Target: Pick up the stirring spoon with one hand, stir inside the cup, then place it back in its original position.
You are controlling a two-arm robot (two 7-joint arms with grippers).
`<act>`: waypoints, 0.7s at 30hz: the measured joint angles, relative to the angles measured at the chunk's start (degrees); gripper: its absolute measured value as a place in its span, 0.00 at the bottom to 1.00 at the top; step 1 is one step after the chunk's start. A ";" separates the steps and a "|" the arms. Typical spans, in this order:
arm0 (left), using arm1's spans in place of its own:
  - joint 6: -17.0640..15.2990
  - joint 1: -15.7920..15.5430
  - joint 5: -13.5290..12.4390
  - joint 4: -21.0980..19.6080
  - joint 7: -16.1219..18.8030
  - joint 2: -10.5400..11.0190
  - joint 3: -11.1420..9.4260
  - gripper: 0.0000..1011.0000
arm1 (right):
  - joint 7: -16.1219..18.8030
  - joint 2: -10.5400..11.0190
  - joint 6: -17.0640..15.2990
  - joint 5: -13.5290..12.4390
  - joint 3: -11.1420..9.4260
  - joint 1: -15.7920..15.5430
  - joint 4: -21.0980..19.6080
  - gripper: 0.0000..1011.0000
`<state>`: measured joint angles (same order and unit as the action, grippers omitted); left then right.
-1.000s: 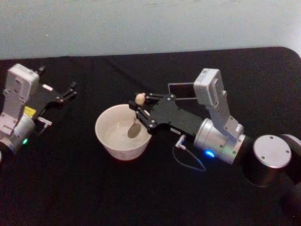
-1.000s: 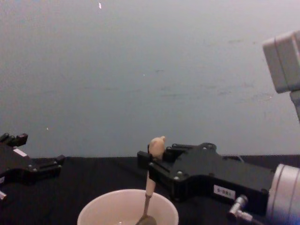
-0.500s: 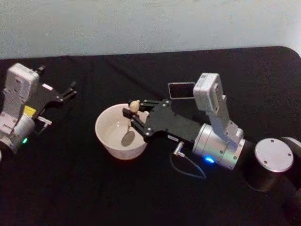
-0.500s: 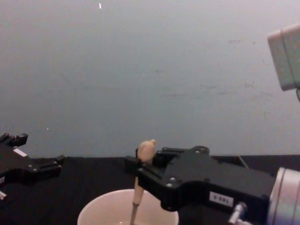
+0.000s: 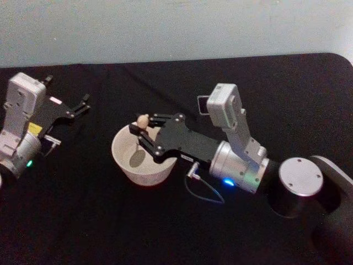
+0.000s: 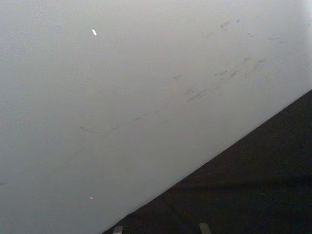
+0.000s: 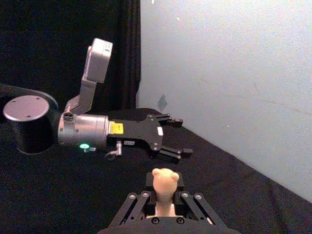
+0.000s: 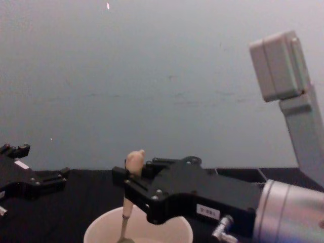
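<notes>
The spoon (image 8: 126, 207) is held in the right hand (image 5: 140, 131), whose fingers are pressed onto the upper handle just below the small animal head. It stands nearly upright over the cup (image 5: 146, 175). Its long axis runs almost vertically, with the animal head at the top and the dark metal bowl pointing down into the cup. In the chest view a slight lean is seen, the top tipped to the right. In the head view the bowl is placed in the left part of the cup's inside; whether it touches the bottom cannot be told.

The spoon is judged to be light and stiff, with a thin neck that could bend or snap if it were pressed hard against the cup wall. The beige handle looks smooth, so a twist within the grip is possible. The hold high on the handle keeps the fingers clear of the rim. The cup is judged to be light as well, and could be pushed across the bench (image 5: 110, 221) by a sideways sweep.

The stirring step is taken to be in hand. The dark square holder (image 5: 202, 105) is seen on the far side, to the right of the cup and partly hidden behind the right wrist. The left hand (image 5: 81, 106) is parked at the far left of the bench, its fingers spread and holding nothing.
</notes>
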<state>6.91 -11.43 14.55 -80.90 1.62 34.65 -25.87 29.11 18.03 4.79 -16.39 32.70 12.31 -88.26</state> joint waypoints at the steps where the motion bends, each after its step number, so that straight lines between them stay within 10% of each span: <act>1: 0.00 0.00 0.00 0.00 0.00 0.00 0.00 0.99 | 0.00 0.00 0.00 0.00 0.00 0.00 0.00 0.19; 21: 0.00 0.00 0.00 0.00 0.00 0.00 0.00 0.99 | -1.82 -1.13 1.02 2.09 -1.70 1.77 3.54 0.19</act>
<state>6.91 -11.43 14.55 -80.90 1.62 34.65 -25.86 27.29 16.90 5.81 -14.30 31.00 14.08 -84.72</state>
